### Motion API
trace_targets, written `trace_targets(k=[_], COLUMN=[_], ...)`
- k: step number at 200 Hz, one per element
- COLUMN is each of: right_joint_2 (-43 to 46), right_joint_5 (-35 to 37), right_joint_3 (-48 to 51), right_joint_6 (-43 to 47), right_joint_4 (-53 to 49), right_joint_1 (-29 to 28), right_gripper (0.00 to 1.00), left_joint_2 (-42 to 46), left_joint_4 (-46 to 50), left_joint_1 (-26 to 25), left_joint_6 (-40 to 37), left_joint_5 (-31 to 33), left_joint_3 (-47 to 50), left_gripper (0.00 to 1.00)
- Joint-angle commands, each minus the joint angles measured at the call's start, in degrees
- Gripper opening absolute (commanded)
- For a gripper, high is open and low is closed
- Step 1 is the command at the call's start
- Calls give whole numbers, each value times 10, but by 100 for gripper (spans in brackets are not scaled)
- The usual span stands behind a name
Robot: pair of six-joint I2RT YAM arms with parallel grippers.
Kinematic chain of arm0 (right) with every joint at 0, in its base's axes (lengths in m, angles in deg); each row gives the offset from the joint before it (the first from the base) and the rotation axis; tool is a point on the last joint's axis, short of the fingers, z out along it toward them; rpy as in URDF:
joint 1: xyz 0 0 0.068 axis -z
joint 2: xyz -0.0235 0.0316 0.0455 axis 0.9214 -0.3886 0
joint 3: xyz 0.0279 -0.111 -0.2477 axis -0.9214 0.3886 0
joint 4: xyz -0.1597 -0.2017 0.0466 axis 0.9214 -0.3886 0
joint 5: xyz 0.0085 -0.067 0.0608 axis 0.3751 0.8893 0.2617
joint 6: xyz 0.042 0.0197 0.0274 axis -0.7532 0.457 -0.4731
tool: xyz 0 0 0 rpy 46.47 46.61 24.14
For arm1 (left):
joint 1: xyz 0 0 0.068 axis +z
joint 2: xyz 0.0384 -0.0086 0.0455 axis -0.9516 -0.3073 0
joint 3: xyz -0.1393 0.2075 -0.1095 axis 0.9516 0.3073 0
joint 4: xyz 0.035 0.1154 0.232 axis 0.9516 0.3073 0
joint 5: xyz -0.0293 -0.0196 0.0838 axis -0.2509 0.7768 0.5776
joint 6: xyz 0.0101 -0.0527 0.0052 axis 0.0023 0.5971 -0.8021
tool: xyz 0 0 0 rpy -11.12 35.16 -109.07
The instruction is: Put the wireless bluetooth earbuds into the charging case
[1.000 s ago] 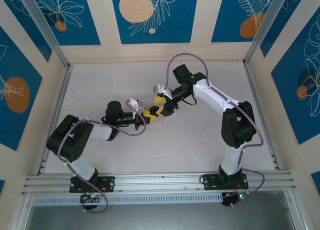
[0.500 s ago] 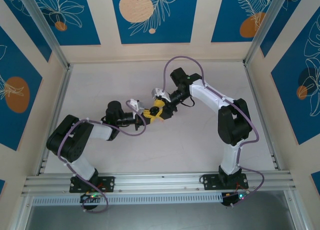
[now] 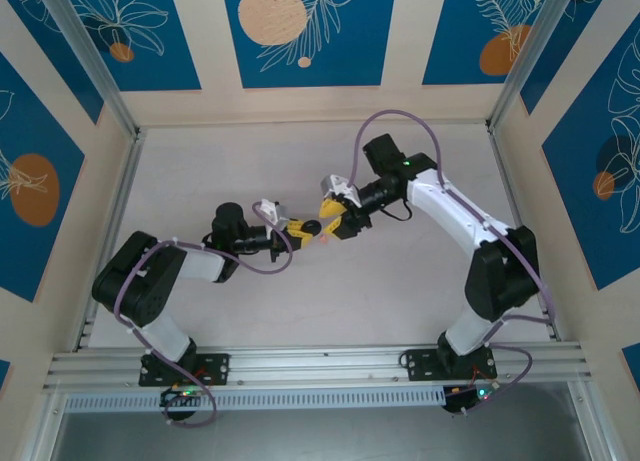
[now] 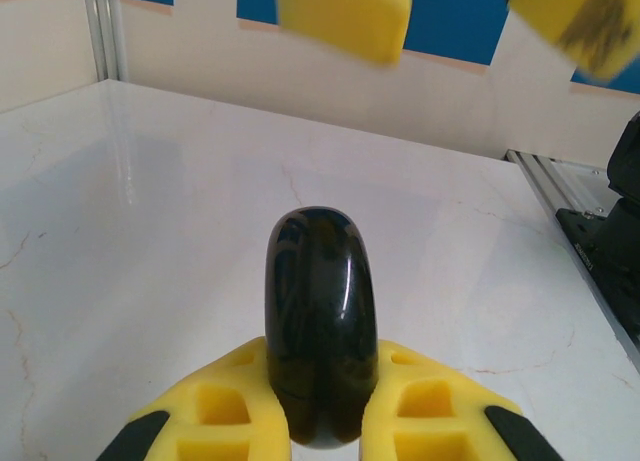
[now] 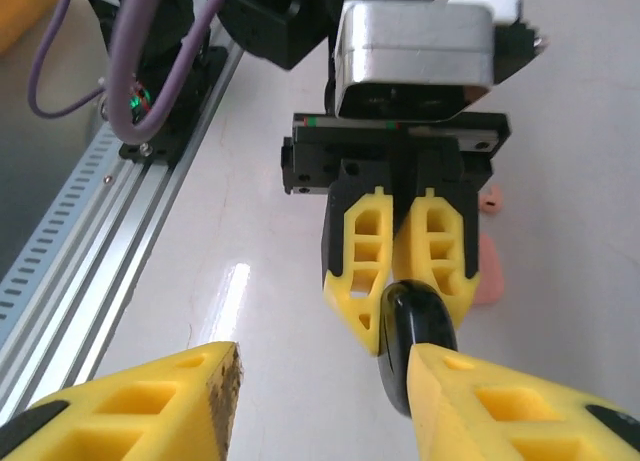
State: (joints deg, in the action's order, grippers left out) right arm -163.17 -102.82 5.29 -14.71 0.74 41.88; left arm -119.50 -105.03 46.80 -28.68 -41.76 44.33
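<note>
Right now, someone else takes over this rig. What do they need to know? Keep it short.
Left gripper: jaws shut on the black case, held on edge.
Right gripper: jaws open, empty, close to the case.
On the table: a small pink piece, probably an earbud, next to a larger pink thing half hidden by the left jaws.
Done: case picked up. Can't tell if any earbuds are inside.
Left: load the earbuds.

One black disc, one pink piece, one pale pink earbud.
</note>
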Motion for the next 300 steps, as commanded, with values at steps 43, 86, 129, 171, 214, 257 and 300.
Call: trace_targets(k=[43, 86, 129, 171, 214, 257, 300], right_joint_2=[-10, -65, -92, -102, -94, -93, -143], right_joint_5=[72, 84, 63, 57, 64, 83, 156], right_joint_3=[7, -30, -47, -48, -47, -38, -60], right_joint_6=[7, 22, 23, 28, 37, 4, -75], right_joint_4=[79, 48, 31, 26, 5, -41, -93], right_joint_1=[-16, -37, -40, -41, -33, 18, 86], right_gripper=[49, 48, 40, 22, 12, 11, 9], left_joint_2=[14, 18, 21, 25, 21, 19, 35], left_joint_4=[-14, -9, -3, 6, 12, 41, 154], left_joint_1=[2, 3, 3, 3, 3, 3, 3], left_joint_6=[-3, -5, -8, -13, -13, -33, -62], left_joint_5=[-11, -11, -10, -7, 4, 67, 142], left_joint_3=[4, 4, 3, 3, 2, 7, -23], left_gripper=[6, 6, 6, 7, 18, 44, 60])
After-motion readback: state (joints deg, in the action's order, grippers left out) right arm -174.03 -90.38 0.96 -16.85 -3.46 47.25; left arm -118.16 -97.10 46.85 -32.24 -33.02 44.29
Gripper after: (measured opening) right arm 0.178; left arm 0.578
